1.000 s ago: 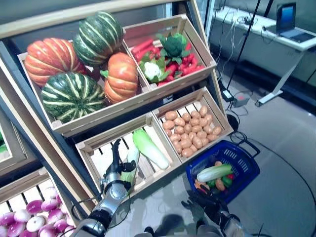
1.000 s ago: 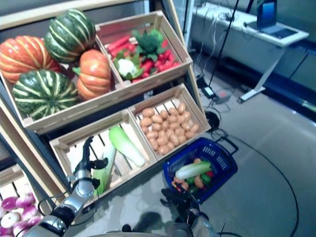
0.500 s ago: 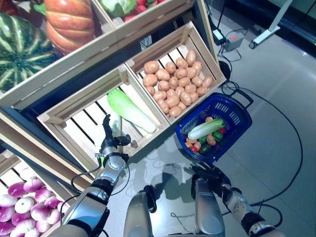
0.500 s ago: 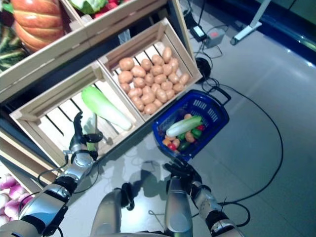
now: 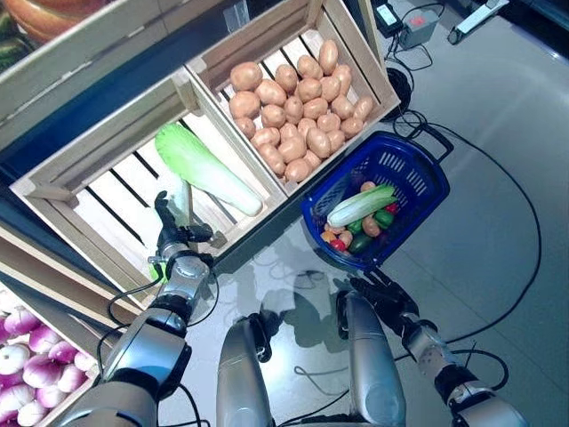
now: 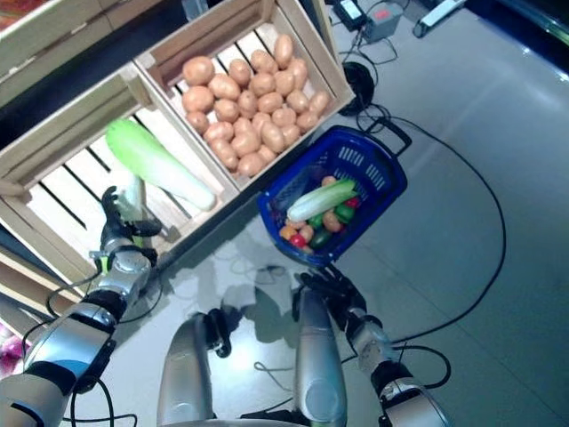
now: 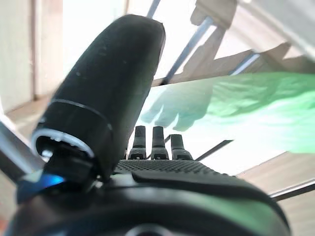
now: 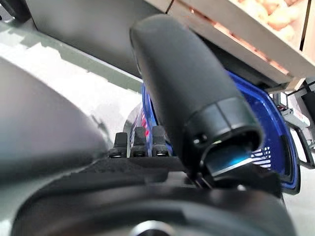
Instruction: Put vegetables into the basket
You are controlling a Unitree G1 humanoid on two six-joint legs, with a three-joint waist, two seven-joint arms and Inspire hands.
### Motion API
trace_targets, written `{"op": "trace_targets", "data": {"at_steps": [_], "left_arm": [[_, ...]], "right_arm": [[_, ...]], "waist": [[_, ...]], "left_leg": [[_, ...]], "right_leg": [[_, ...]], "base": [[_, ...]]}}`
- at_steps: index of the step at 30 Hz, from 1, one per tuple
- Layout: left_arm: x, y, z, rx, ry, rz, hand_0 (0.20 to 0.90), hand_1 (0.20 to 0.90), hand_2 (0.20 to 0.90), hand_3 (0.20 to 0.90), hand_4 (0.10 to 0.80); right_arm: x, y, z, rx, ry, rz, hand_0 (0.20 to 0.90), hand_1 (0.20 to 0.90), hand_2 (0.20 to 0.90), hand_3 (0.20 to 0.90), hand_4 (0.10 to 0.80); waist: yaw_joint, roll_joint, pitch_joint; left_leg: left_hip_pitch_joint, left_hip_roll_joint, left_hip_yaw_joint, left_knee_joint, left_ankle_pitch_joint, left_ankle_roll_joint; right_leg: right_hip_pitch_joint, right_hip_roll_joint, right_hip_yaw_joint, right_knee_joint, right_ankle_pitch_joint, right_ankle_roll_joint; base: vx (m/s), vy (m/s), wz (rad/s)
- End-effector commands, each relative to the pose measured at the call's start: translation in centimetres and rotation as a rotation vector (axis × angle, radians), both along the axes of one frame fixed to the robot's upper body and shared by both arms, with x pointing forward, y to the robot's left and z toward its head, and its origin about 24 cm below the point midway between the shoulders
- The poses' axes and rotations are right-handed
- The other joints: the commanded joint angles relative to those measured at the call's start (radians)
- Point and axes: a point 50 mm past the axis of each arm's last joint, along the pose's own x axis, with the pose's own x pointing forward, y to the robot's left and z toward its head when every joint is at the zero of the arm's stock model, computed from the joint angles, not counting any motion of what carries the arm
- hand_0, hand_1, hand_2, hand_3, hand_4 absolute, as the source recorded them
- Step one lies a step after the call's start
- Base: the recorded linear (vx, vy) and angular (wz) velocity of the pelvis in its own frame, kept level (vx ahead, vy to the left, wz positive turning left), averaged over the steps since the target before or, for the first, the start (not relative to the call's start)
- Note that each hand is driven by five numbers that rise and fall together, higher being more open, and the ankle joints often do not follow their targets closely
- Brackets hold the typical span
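Left hand reaching into the cabbage crate, nothing gripped yet.

Slatted crate (image 5: 84,169) holds a big napa cabbage (image 5: 206,166) lying diagonally and a smaller pale-green one (image 5: 180,197) just beside it. The potato crate (image 5: 351,36) is next door and the blue basket (image 5: 425,174) sits on the floor below it, already part full: one cabbage plus small mixed veg. Left hand (image 5: 175,242) sits at the crate's front edge with fingers straight, against or just short of the smaller cabbage; can't tell which. Right hand (image 5: 384,296) hangs low near the basket, fingers relaxed, empty. Next, I'd guess: wrap the fingers round the small cabbage, lift clear of the crate wall, carry right to the basket.
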Motion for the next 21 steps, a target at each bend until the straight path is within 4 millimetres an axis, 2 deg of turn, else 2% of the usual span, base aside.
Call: {"op": "trace_targets", "data": {"at_steps": [1, 6, 12, 13, 16, 19, 20, 21], "left_arm": [[0.4, 2.5, 3.1, 0.047, -0.096, 0.108, 0.900, 0.900, 0.900, 0.900, 0.800], [0.7, 2.1, 2.7, 0.034, -0.048, 0.077, 0.900, 0.900, 0.900, 0.900, 0.800], [-0.2, 2.9, 1.3, -0.041, 0.031, 0.155, 0.900, 0.900, 0.900, 0.900, 0.800], [-0.3, 2.9, 0.8, -0.048, 0.054, 0.157, 0.860, 0.860, 0.860, 0.860, 0.773], [-0.5, 2.7, 0.2, -0.065, 0.094, 0.155, 0.844, 0.844, 0.844, 0.844, 0.762], [-0.9, 2.9, -0.4, -0.069, 0.138, 0.175, 0.860, 0.860, 0.860, 0.860, 0.773], [-1.0, 3.0, -0.7, -0.077, 0.155, 0.183, 0.900, 0.900, 0.900, 0.900, 0.800], [-1.2, 3.0, -1.0, -0.085, 0.170, 0.186, 0.900, 0.900, 0.900, 0.900, 0.800]], "right_arm": [[0.5, -0.5, 1.0, 0.012, -0.091, -0.047, 0.900, 0.900, 0.900, 0.900, 0.800], [0.9, -0.6, 1.3, 0.027, -0.097, -0.072, 0.900, 0.900, 0.900, 0.900, 0.800], [1.4, -0.6, 1.7, 0.037, -0.110, -0.089, 0.900, 0.900, 0.900, 0.900, 0.800], [1.4, -0.6, 1.7, 0.037, -0.112, -0.089, 0.900, 0.900, 0.900, 0.900, 0.800], [1.6, -0.6, 1.7, 0.039, -0.114, -0.091, 0.900, 0.900, 0.900, 0.900, 0.800], [1.8, -0.6, 1.9, 0.045, -0.121, -0.097, 0.900, 0.900, 0.900, 0.900, 0.800], [1.9, -0.6, 1.9, 0.045, -0.122, -0.096, 0.900, 0.900, 0.900, 0.900, 0.800], [1.9, -0.6, 1.9, 0.045, -0.123, -0.096, 0.900, 0.900, 0.900, 0.900, 0.800]], "waist": [[0.006, -0.003, -0.051], [0.010, -0.007, -0.040], [0.013, -0.013, -0.030], [0.014, -0.014, -0.030], [0.016, -0.016, -0.027], [0.018, -0.019, -0.025], [0.018, -0.019, -0.024], [0.019, -0.019, -0.023]], "left_leg": [[0.000, 0.017, -0.039, 0.084, -0.113, -0.004], [-0.031, 0.015, -0.053, 0.099, -0.117, -0.009], [-0.070, 0.017, -0.064, 0.123, -0.124, -0.011], [-0.075, 0.016, -0.066, 0.126, -0.124, -0.011], [-0.082, 0.015, -0.067, 0.126, -0.124, -0.012], [-0.094, 0.016, -0.070, 0.133, -0.125, -0.014], [-0.096, 0.017, -0.069, 0.133, -0.124, -0.015], [-0.100, 0.017, -0.069, 0.136, -0.124, -0.015]], "right_leg": [[0.064, -0.040, 0.020, 0.019, -0.051, 0.002], [0.032, -0.038, 0.021, 0.036, -0.053, 0.008], [-0.006, -0.035, 0.020, 0.060, -0.060, 0.014], [-0.010, -0.034, 0.019, 0.062, -0.060, 0.014], [-0.017, -0.033, 0.018, 0.063, -0.060, 0.016], [-0.026, -0.035, 0.015, 0.067, -0.060, 0.017], [-0.028, -0.035, 0.015, 0.067, -0.060, 0.018], [-0.033, -0.035, 0.015, 0.070, -0.060, 0.018]], "base": [[-0.028, -0.038, 0.01], [-0.027, -0.023, 0.03], [-0.038, -0.020, 0.00], [-0.020, -0.030, 0.00], [0.000, 0.000, 0.00], [0.000, 0.000, 0.00], [0.000, 0.000, 0.00], [0.000, 0.000, 0.00]]}}
